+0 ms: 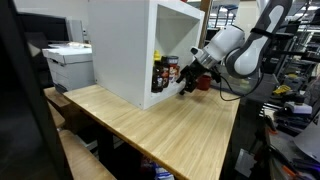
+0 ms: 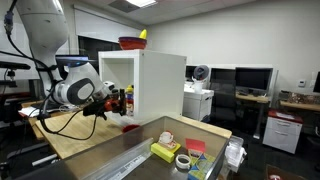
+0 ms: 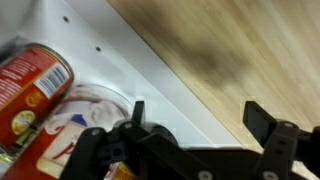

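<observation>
Wide open and empty, my claw [image 3: 193,108] hangs short of the red can [image 3: 30,90], which stands ahead and to one side of my finger gap, just inside the white cabinet's [image 1: 125,50] open front by the worktop's [image 1: 170,130] far edge.

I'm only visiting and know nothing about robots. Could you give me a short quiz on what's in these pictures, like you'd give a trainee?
1. True or false: the gripper is clamped on a can.
2. The white cabinet stands on: A) the floor, B) a wooden table, C) a printer.
3. What colour is the bowl on top of the cabinet?

Key:
1. False. The jaws stand open at the cabinet's mouth with nothing between them.
2. B.
3. Red.
</observation>
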You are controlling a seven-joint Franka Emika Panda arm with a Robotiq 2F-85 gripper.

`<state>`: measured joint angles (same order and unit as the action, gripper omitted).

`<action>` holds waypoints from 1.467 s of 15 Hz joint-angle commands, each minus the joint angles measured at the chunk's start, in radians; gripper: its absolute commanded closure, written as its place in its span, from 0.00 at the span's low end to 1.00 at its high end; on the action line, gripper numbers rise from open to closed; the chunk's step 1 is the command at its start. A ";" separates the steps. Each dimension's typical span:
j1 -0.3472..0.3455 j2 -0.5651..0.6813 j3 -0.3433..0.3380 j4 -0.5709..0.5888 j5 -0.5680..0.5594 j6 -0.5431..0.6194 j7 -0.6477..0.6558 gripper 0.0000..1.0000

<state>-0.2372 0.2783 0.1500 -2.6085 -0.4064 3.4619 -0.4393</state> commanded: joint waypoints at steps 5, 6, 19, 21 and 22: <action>-0.514 0.073 0.558 0.111 -0.318 -0.004 0.477 0.00; -0.574 0.088 0.616 0.125 -0.325 -0.005 0.492 0.00; -0.678 0.142 0.720 0.143 -0.332 -0.006 0.468 0.00; -0.685 0.156 0.729 0.145 -0.338 -0.006 0.471 0.00; -0.688 0.164 0.733 0.146 -0.343 -0.006 0.472 0.00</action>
<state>-0.9144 0.4213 0.8690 -2.4658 -0.7383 3.4554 0.0288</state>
